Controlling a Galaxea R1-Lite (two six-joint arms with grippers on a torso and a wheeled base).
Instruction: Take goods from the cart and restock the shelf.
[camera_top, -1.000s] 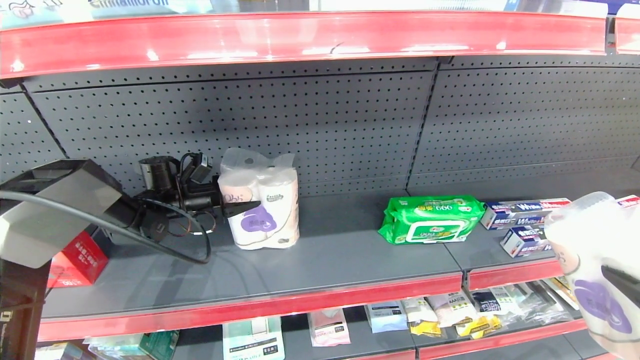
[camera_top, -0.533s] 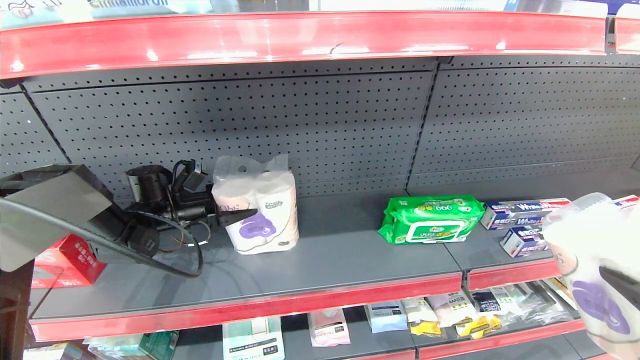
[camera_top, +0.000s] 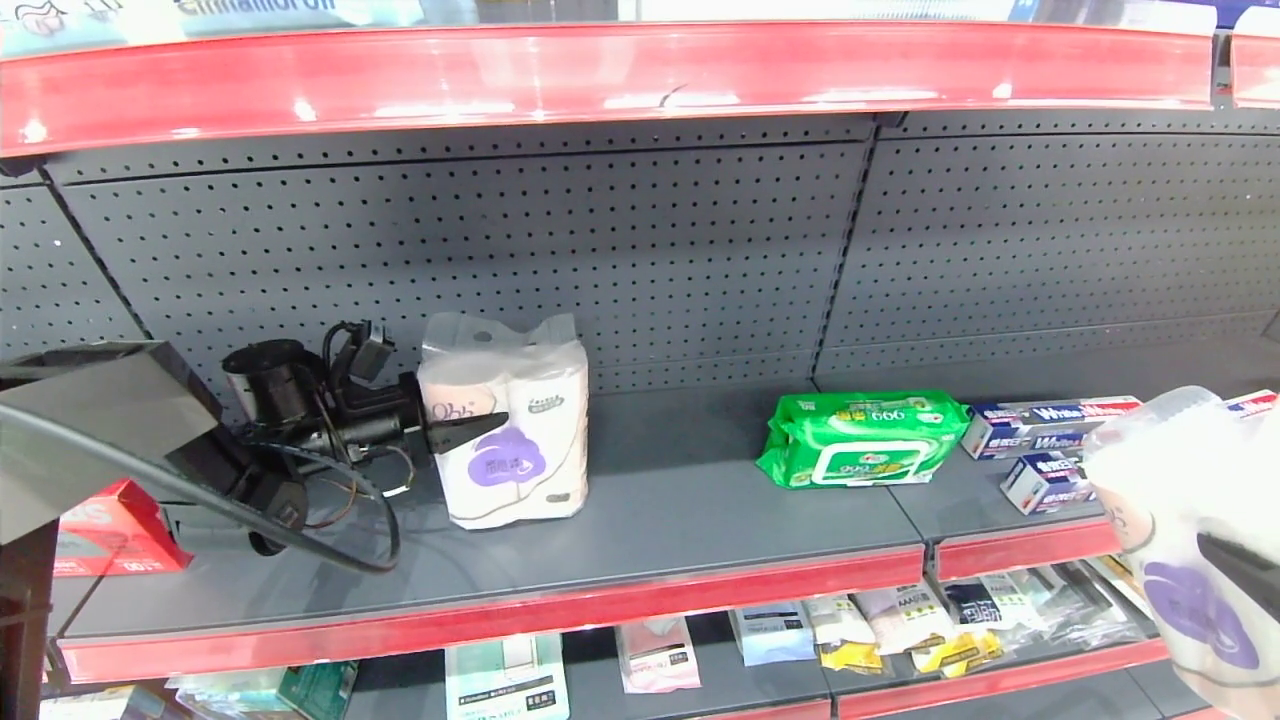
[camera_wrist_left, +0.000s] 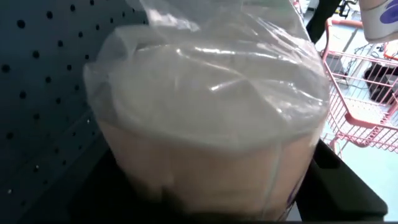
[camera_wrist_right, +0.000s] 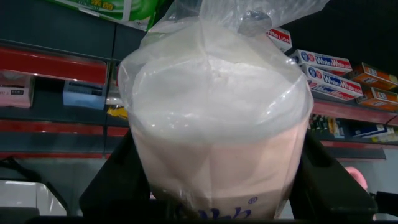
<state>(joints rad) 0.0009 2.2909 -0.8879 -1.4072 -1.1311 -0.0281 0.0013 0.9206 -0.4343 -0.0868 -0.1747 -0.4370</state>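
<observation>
nearest, at the lower right: right gripper (camera_wrist_right: 221, 183) clamped on the near roll pack (camera_top: 1170, 480), a clear-wrapped bundle of white toilet rolls with a purple mark, held in the air out in front of the shelf's red edge, black fingers (camera_wrist_right: 109, 180) pressed to both its sides. below and behind that, small packets (camera_top: 880, 615) lying on the lower shelf (camera_top: 715, 660).

farther in, on the left half of the grey shelf (camera_top: 700, 500): left gripper (camera_top: 490, 428) closed around the far roll pack (camera_top: 530, 390), same kind of bundle, upright, bottom down at the shelf board, actual contact hard to judge; one dark finger (camera_top: 470, 430) across its front. red box (camera_top: 110, 535) at the shelf's left end, partly hidden by the left arm.

well to the right of the far roll pack, green wipes pack (camera_top: 860, 437) lying flat; just beside it, stacked toothpaste boxes (camera_top: 1050, 435). at the very back, grey pegboard wall (camera_top: 600, 240).

from the left wrist, off beyond the held bundle, pink wire cart (camera_wrist_left: 367, 106).
</observation>
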